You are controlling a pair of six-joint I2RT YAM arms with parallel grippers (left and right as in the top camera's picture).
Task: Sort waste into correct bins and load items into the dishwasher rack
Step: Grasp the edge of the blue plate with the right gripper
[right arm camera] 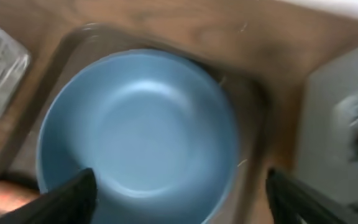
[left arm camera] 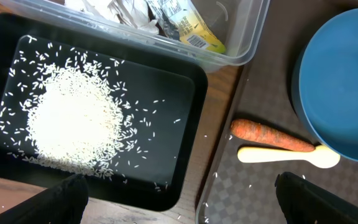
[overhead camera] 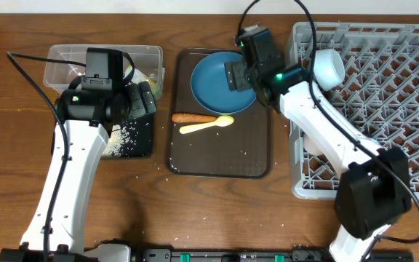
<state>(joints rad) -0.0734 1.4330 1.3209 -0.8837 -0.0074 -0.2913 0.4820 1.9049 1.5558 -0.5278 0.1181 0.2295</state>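
Note:
The dark blue plate [overhead camera: 215, 81] lies at the far end of the brown serving tray [overhead camera: 220, 160]. My right gripper [overhead camera: 238, 75] hovers over its right side, open and empty; the right wrist view shows the plate [right arm camera: 142, 130] between the open fingers [right arm camera: 182, 199]. The orange carrot [overhead camera: 193, 117] lies in front of the plate. My left gripper [left arm camera: 182, 202] is open and empty above the near right corner of the black tray [left arm camera: 166, 93], which holds rice [left arm camera: 73, 118]. The clear tub [left arm camera: 241, 37] holds crumpled paper [left arm camera: 126, 12] and the packet [left arm camera: 194, 28]. The white bowl [overhead camera: 327, 67] sits in the rack [overhead camera: 384, 109]. The cups are out of view.
A pale yellow spoon [overhead camera: 206, 125] lies beside the carrot on the serving tray. Loose rice grains are scattered on the serving tray and on the table near the black tray [overhead camera: 145, 142]. The rack fills the right side, close to the serving tray's right edge.

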